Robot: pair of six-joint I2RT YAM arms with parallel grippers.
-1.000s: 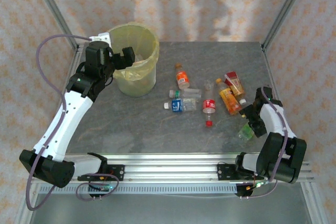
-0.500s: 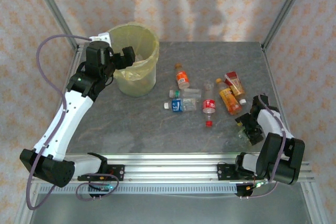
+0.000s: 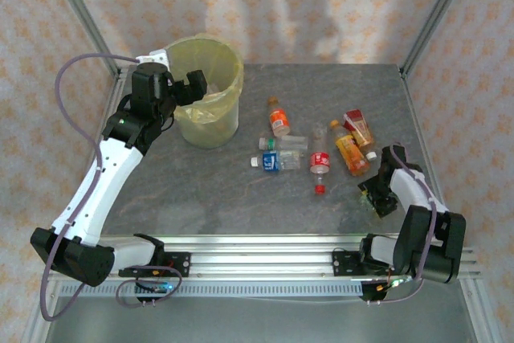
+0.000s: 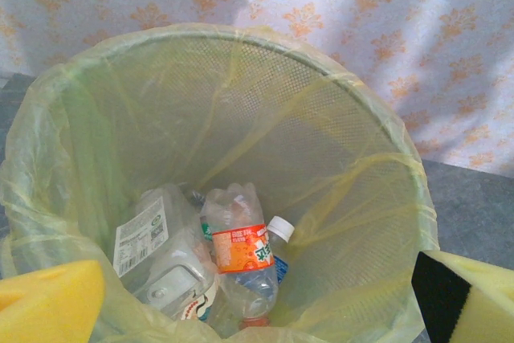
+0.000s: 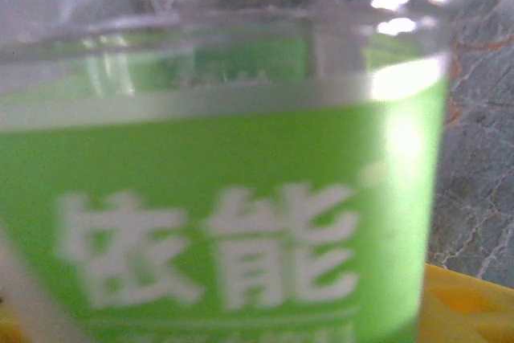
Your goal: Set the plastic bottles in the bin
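Bin (image 3: pixel 210 114) is sitting far left on table (image 3: pixel 201 190), crushed bottles (image 4: pixel 238 248) lying inside. Left gripper (image 3: pixel 189 90) is hovering at its rim, fingers gaping wide, holding nothing. Right gripper (image 3: pixel 374 196) is sitting low, right up against green-label bottle (image 5: pixel 225 222) near the right edge; clamped or not, can't tell. Other bottles (image 3: pixel 319 161) are lying mid-table.

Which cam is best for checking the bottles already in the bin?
Left wrist: it looks down into the bin, showing an orange-label bottle and a white-label bottle at the bottom. Top external gives the bin from outside; its contents are too small to tell.
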